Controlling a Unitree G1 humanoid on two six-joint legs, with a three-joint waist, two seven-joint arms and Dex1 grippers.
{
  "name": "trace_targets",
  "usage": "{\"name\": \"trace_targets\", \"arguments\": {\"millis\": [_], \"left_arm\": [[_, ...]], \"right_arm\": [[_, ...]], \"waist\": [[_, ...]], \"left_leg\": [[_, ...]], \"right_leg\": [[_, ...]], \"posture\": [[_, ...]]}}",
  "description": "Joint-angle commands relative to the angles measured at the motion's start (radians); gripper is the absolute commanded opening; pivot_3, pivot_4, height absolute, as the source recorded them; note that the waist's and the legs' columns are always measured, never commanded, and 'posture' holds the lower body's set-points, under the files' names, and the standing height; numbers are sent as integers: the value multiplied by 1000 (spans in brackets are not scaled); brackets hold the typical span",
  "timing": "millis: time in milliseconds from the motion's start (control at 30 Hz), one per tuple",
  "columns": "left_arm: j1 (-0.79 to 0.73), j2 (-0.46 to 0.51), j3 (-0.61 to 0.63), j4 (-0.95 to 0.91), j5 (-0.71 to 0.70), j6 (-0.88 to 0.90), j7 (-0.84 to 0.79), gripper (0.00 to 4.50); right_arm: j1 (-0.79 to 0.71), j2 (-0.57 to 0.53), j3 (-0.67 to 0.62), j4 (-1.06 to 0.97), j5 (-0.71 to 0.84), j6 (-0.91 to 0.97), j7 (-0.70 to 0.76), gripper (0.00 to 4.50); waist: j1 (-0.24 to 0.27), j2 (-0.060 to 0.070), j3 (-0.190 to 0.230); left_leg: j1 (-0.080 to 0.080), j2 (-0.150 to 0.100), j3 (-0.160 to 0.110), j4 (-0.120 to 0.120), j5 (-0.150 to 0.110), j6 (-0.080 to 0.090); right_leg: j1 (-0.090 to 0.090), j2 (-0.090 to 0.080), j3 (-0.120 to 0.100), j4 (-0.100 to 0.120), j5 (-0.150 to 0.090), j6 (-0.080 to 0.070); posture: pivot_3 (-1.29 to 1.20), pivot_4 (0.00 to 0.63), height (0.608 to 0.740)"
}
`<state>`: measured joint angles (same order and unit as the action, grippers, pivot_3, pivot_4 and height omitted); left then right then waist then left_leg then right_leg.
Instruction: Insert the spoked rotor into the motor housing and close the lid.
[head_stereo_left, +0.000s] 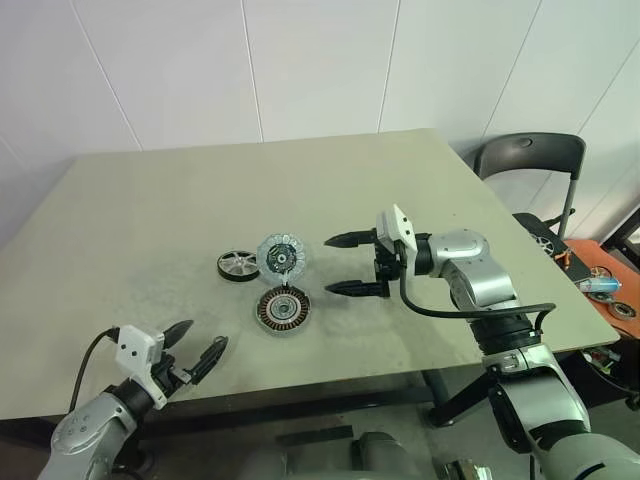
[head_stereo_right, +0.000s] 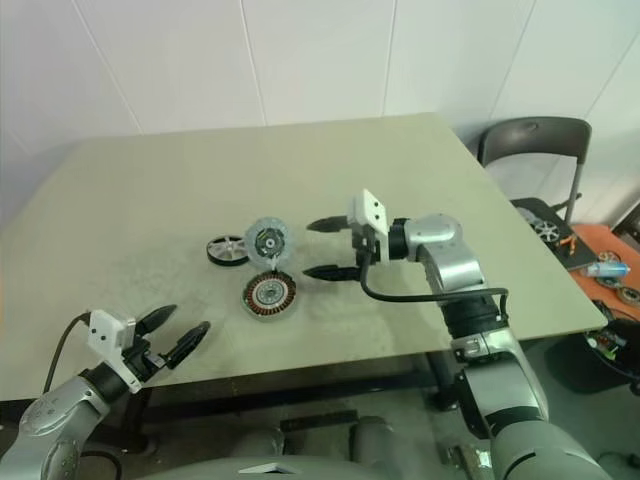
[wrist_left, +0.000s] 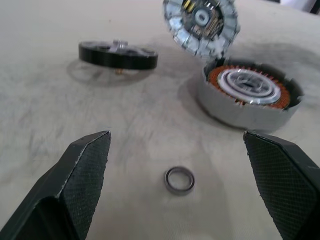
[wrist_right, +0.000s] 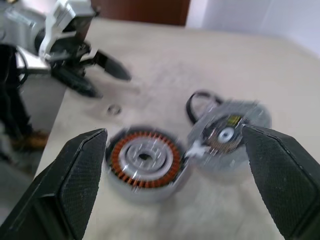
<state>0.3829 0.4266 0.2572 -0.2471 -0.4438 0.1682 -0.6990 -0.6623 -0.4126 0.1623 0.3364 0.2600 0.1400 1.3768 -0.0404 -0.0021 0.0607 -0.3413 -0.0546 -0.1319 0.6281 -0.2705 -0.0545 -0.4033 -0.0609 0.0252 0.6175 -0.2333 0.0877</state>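
We are holding our right claw (head_stereo_left: 357, 263) wide open and empty just beside the motor housing (head_stereo_left: 283, 308); its lid (head_stereo_left: 281, 256) is standing open, the spoked rotor (head_stereo_left: 238, 265) lying beside it. Our left claw (head_stereo_left: 196, 352) is gaping empty too.

On the counter (head_stereo_right: 150, 190) the motor housing (head_stereo_right: 269, 294) lies flat with its lid (head_stereo_right: 267, 241) tilted up behind it, the spoked rotor (head_stereo_right: 228, 249) just beside the lid; the right end effector (head_stereo_right: 328, 248) gapes wide near the housing, the left end effector (head_stereo_right: 170, 333) spread at the counter's near edge
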Motion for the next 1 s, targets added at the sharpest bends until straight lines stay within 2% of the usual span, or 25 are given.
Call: {"name": "trace_targets", "arguments": {"millis": [33, 333, 1000], "left_arm": [[-35, -2, -19, -8, 38, -7, 38, 4500], [-22, -15, -89, -30, 78, 17, 80, 4500], [-31, 11, -104, -6, 100, 51, 78, 4500]], "right_arm": [[-12, -13, 17, 26, -10, -66, 42, 4480], [-12, -15, 23, 67, -16, -92, 62, 4480], [-21, -13, 16, 118, -29, -115, 61, 4480]], "waist": [[2, 0, 0], [3, 0, 0], [5, 0, 0]], "left_leg": [[0, 0, 0, 0, 0, 0], [0, 0, 0, 0, 0, 0], [1, 0, 0, 1, 0, 0]], "right_leg": [[0, 0, 0, 0, 0, 0], [0, 0, 0, 0, 0, 0], [1, 0, 0, 1, 0, 0]], "posture": [[0, 0, 740], [0, 0, 740], [0, 0, 740]]}}
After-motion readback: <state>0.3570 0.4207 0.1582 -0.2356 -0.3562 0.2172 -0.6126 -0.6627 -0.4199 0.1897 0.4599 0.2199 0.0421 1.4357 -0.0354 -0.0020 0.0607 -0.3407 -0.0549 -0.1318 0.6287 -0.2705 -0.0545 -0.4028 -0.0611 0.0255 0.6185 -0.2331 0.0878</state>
